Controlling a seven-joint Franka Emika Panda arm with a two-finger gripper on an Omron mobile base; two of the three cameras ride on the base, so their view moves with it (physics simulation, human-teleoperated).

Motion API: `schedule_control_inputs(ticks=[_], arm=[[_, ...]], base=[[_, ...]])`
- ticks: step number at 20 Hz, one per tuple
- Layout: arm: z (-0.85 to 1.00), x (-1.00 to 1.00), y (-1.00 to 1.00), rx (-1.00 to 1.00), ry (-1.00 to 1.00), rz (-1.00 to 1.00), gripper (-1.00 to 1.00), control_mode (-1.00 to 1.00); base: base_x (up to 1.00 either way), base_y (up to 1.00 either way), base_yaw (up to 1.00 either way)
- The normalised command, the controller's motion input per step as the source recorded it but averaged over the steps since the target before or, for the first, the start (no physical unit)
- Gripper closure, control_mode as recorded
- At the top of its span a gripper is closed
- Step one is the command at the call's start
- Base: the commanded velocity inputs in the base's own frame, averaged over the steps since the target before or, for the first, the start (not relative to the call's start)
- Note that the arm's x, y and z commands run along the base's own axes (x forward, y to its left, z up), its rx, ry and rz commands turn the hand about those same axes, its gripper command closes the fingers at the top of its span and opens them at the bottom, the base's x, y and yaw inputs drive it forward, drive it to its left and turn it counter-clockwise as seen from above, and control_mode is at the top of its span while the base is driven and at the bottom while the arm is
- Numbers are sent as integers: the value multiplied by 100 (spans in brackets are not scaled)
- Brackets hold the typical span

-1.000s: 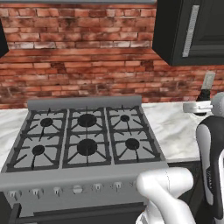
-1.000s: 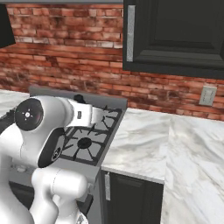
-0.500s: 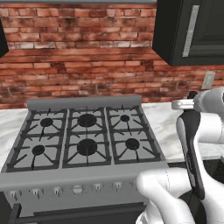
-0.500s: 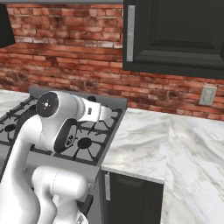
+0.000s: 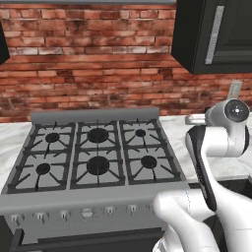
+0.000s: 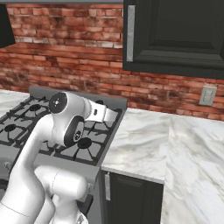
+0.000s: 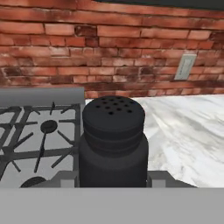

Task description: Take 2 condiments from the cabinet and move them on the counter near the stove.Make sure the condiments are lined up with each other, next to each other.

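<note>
Pincer (image 7: 113,186) grasps a black shaker (image 7: 113,140) above the stove's (image 5: 93,157) right edge, open marble counter (image 6: 144,144) alongside; fingertips hidden.

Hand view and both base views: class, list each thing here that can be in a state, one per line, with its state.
gripper: shut on the black shaker, carried above the stove's right edge
black shaker: upright, held, holed cap on
cabinet door: closed
stove burners: unlit, nothing on the grates
stove knobs: too small to read their setting
base cabinet door: closed
</note>
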Motion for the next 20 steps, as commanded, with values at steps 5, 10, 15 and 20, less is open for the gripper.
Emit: schedule_control_inputs(ticks=[5,10,15,20], arm=[[-30,45,-30,0,9,0,100,-100],[-45,66,-24,0,5,1,100,-100],[-53,57,-3,0,0,6,100,-100],[-45,53,-13,0,0,5,100,-100]], base=[[0,0,0],[0,0,0],[0,0,0],[0,0,0]])
